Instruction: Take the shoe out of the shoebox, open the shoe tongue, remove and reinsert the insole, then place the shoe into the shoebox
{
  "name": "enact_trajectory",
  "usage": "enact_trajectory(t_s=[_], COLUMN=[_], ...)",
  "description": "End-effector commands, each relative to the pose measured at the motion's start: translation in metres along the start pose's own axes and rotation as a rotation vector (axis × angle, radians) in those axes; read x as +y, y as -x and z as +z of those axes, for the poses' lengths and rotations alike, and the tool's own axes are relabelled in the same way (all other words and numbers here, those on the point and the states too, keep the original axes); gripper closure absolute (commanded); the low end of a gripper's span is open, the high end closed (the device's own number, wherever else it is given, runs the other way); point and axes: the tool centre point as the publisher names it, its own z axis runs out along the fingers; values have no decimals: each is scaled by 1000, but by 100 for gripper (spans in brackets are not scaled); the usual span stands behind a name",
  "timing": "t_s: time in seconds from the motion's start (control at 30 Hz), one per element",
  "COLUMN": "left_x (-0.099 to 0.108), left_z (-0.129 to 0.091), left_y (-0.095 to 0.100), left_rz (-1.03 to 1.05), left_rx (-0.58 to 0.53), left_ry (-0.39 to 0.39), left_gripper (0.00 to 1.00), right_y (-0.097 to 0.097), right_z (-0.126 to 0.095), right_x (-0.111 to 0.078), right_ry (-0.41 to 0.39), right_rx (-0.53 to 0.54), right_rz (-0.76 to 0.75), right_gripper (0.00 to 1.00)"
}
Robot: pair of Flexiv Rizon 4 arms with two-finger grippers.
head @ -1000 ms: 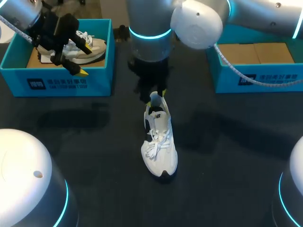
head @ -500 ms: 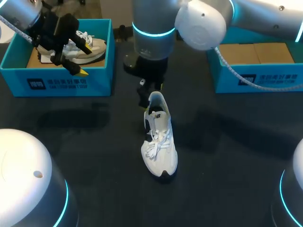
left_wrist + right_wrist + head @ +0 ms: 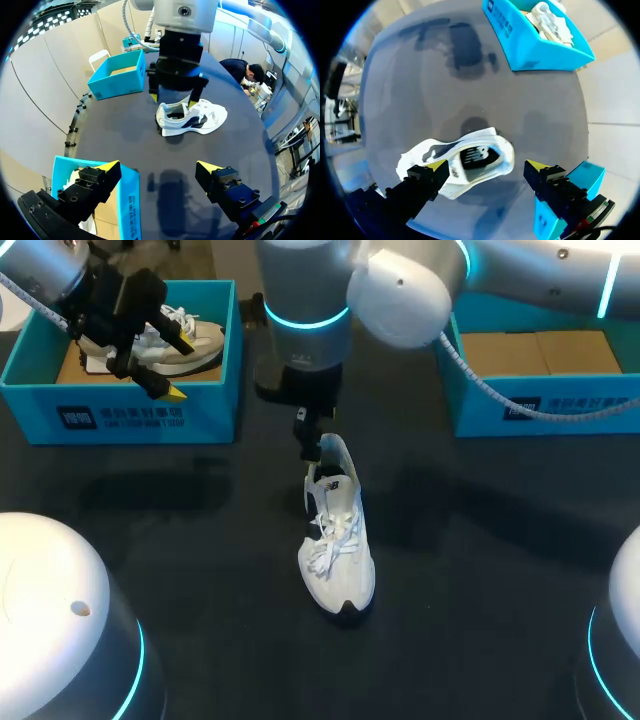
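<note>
Notably, shoebox [image 3: 215, 410] front carries dark print.

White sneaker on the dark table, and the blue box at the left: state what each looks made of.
White lace-up sneaker: likely matte synthetic fabric, soft folds at the collar, dark rubbery toe edge. Blue open-topped box: probably matte printed cardboard; its inside floor shows bare brown board.

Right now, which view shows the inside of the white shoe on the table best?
The right wrist view: it looks down into the white shoe, whose heel lies between the open fingers of the right gripper. The left wrist view shows it side-on from afar; the head view shows mostly its laced top.
</note>
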Motion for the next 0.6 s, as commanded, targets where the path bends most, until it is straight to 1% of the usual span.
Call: enact_trajectory(t_s=[0.03,0.07,0.17,0.3,0.43,0.6], left_x=[0,0,0,0,0,0], left_z=[0,0,0,0,0,0], left_y=[-1,-1,-1,-1,-1,-1], left_rz=[1,1,1,1,1,1], left_rx=[-1,-1,-1,-1,-1,-1], left_ry=[2,2,2,2,2,2], left_gripper=[0,0,0,0,0,0], right_y=[5,7,10,14,18,21], right_z=[9,10,13,19,33,51], right_x=[7,6,1,-7,-9,-11], right_ry=[-4,-21,-18,7,5,11], right_rx=[-16,-21,-33,-45,-51,-29], right_rz=[-52,-61,-88,-119,-159,-169], right_gripper=[0,0,0,0,0,0])
